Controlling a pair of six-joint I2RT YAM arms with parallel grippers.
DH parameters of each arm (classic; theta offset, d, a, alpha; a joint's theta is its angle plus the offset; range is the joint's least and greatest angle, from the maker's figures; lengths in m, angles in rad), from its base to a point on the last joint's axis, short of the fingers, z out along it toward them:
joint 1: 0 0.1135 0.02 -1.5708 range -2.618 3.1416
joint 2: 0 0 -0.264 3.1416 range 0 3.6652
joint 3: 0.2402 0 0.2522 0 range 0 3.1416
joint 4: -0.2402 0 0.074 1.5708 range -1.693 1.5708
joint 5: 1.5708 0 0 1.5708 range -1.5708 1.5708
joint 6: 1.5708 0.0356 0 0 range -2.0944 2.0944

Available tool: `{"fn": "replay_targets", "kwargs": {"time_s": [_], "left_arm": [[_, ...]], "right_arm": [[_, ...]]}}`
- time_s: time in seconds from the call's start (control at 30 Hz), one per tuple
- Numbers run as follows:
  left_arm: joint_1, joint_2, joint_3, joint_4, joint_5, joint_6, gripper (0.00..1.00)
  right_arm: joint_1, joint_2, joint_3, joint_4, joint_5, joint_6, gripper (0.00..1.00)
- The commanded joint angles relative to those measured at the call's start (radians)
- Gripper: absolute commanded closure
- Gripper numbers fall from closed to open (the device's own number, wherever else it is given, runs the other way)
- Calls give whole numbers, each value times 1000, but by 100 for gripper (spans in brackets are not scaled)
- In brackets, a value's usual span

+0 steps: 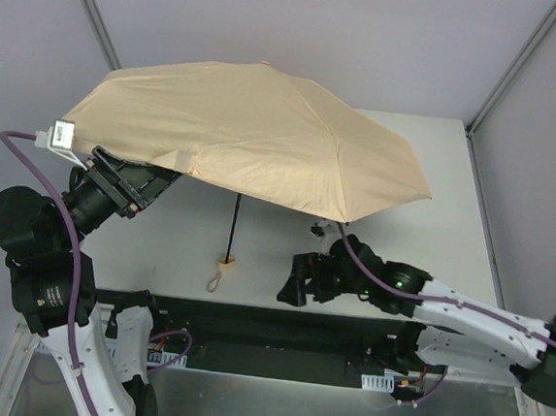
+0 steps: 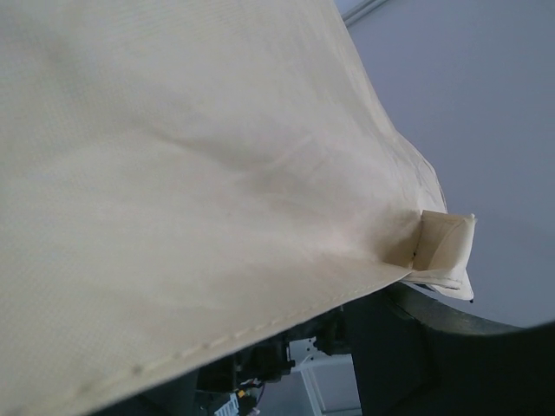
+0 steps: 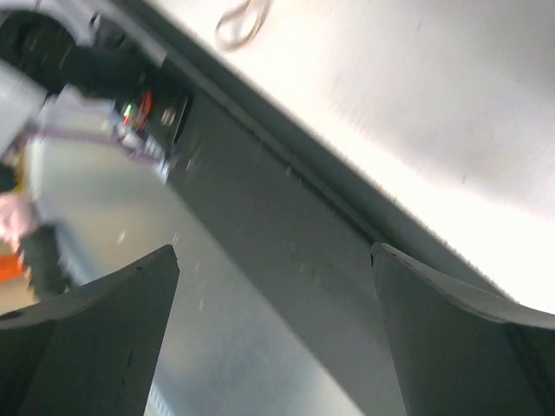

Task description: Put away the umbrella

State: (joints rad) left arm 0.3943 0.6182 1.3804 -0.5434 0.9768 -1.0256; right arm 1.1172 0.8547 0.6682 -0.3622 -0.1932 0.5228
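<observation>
- Top external view: the umbrella [image 1: 256, 128] stands open on the white table [image 1: 436, 183]. Its beige canopy is tilted and spreads across most of the surface. The thin dark shaft [image 1: 234, 226] runs down to the pale knob handle [image 1: 228, 259], which rests on the table with a wrist loop [image 1: 215, 280] beside it.
- Same view: the left gripper [image 1: 138, 188] is tucked under the canopy's left rim. The right gripper [image 1: 291, 277] lies low near the table's front edge, right of the handle and apart from it.
- Left wrist view: beige fabric fills the frame, with a folded strap tab [image 2: 444, 247] at its hem. A dark finger [image 2: 460, 364] shows below. The hem appears to lie over it, but whether it is clamped cannot be told.
- Right wrist view (blurred): the two fingers [image 3: 95, 338] stand wide apart with nothing between them.
</observation>
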Motion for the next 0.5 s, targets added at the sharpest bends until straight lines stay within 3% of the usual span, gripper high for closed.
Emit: {"fn": "replay_targets", "kwargs": {"time_s": [0.0,0.17,0.27,0.47], "left_arm": [[6,-6,-6,30,48,-33,43],[6,-44,-40,30,54,-50,42],[6,-66,-55,28,57,-54,41],[6,-101,-81,22,68,-45,41]], "right_arm": [[27,252,166,325,328,17,4],[30,582,397,482,504,3,2],[20,769,565,471,552,-49,2],[-28,941,809,209,707,-9,5]]}}
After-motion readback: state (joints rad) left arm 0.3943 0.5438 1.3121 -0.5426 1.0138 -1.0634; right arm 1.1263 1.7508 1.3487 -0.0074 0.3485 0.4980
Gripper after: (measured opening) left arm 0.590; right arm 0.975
